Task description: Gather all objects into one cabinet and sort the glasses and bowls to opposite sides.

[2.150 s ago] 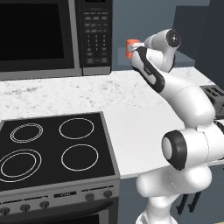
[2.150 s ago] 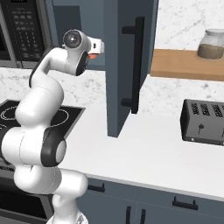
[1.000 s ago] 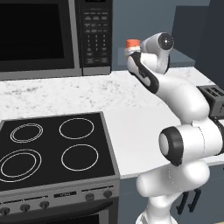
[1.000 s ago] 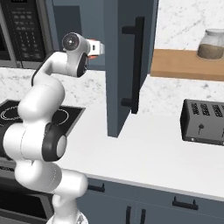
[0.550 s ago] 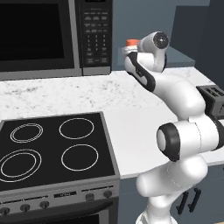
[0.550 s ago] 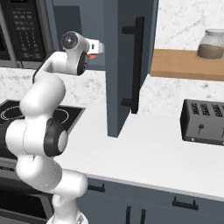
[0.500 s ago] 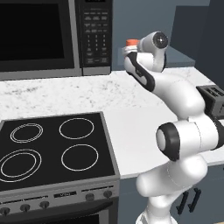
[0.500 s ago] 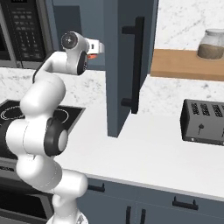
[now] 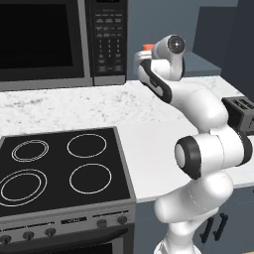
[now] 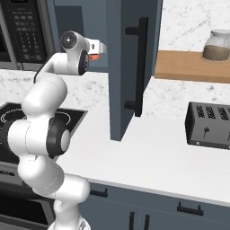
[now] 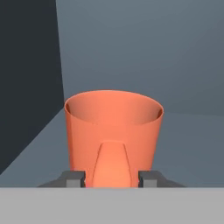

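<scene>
White marble counter (image 9: 74, 106) runs behind the black cooktop (image 9: 59, 171), with the microwave (image 9: 59, 42) above it on the left. Further to the right, the arm reaches up into the open slate-blue cabinet (image 10: 130, 67), and the toaster (image 10: 210, 125) stands well apart on the right.

In the hand view the orange cup (image 11: 113, 135) stands upright on the cabinet floor, near the dark left wall. The gripper (image 11: 113, 178) has one fingertip (image 11: 74, 178) on each side of the cup's handle; I cannot tell if they are pressed against it or if the pinch is firm.

The risk, in my judgement, is a low and shallow hold. If the hand lifts or turns fast, the cup can tilt out between the fingertips and fall on the counter. If the hand moves sideways, the cup can knock the cabinet wall. The door (image 10: 134, 63) also stands near the wrist.
</scene>
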Tool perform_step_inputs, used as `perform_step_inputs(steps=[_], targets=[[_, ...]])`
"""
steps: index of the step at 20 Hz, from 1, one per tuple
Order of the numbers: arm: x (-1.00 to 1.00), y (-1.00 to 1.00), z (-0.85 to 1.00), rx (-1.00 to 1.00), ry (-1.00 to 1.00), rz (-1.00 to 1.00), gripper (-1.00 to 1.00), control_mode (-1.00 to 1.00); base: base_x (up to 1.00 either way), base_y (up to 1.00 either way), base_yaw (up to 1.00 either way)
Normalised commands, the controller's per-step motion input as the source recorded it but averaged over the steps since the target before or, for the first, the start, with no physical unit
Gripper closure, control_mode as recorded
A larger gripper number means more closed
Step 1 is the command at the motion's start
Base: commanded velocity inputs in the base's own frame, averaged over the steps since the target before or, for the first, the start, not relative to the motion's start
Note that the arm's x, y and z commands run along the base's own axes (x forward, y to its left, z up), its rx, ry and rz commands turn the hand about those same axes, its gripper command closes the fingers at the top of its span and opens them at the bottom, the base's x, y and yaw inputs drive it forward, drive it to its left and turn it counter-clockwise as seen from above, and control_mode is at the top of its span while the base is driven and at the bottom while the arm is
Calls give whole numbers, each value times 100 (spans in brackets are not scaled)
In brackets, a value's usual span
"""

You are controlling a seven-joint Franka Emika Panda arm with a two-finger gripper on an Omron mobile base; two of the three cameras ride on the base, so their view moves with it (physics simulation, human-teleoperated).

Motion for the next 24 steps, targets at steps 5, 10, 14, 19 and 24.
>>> perform_step_inputs(steps=[5,10,14,19,24], targets=[[0,0,0,0,0,0,100,-100,0,0,0],[0,0,0,0,0,0,100,-100,0,0,0],[0,0,0,0,0,0,100,-100,0,0,0],[-4,0,0,0,0,0,100,-100,0,0,0],[-37,0,0,0,-1,0,100,-100,0,0,0]])
